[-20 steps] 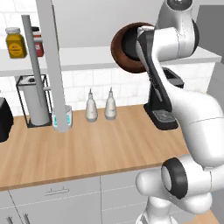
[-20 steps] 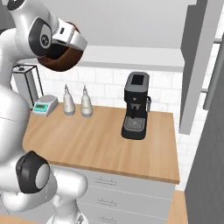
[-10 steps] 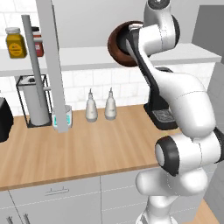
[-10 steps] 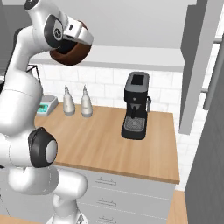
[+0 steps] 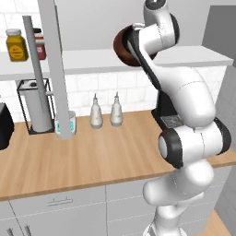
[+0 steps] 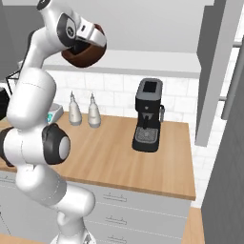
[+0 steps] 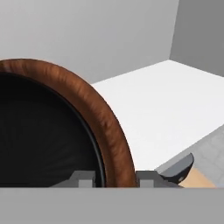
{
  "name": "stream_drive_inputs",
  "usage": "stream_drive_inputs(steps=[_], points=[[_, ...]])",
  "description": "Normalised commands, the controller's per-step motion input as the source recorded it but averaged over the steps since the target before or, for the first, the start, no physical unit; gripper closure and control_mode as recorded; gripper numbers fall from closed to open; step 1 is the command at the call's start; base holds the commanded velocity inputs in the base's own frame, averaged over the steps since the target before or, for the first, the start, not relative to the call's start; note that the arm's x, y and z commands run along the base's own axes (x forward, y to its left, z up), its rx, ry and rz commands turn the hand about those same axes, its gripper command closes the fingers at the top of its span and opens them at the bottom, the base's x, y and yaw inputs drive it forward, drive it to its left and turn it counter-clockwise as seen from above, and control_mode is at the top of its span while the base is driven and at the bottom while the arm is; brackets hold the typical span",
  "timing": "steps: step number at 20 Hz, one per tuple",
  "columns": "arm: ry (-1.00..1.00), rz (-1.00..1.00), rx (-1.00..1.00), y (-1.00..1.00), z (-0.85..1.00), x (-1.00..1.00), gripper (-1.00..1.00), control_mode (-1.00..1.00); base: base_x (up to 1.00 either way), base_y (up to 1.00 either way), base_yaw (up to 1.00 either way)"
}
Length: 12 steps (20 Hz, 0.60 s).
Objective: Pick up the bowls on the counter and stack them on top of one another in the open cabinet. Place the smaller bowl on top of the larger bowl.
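Holding larger bowl [image 5: 123, 45] by rim in closed tool [image 7: 114, 178] | white cabinet shelf [image 7: 175, 109] just beyond, apparently slightly below bowl

All 3 views are evenly and softly lit, flat and bright, with no single lamp or strong direction to the light. The bench [image 5: 92, 161] is a uniform tan with almost no cast shadows under the 2 white bottles [image 5: 106, 111]. The white arm carries gentle shading and faint highlights on its rounded shells. The larger bowl [image 7: 109, 131] shows a mild sheen along its rim in the hand view, while its inside is a near-black patch with little detail. The cabinet shelf [image 7: 166, 105] is bright white, close to washed out. Edges are slightly soft and low in resolution; no lens distortion or motion blur shows.
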Motion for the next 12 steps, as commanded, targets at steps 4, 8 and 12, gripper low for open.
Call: stream_drive_inputs(steps=[4,8,12], points=[[0.00,-0.10,0.02,-0.07,-0.02,0.42,1.00,-1.00,0.00,0.00,0.00],[0.00,-0.08,0.02,-0.02,-0.02,0.17,1.00,-1.00,0.00,0.00,0.00],[0.00,-0.06,0.00,0.00,-0.15,0.31,1.00,-1.00,0.00,0.00,0.00]])
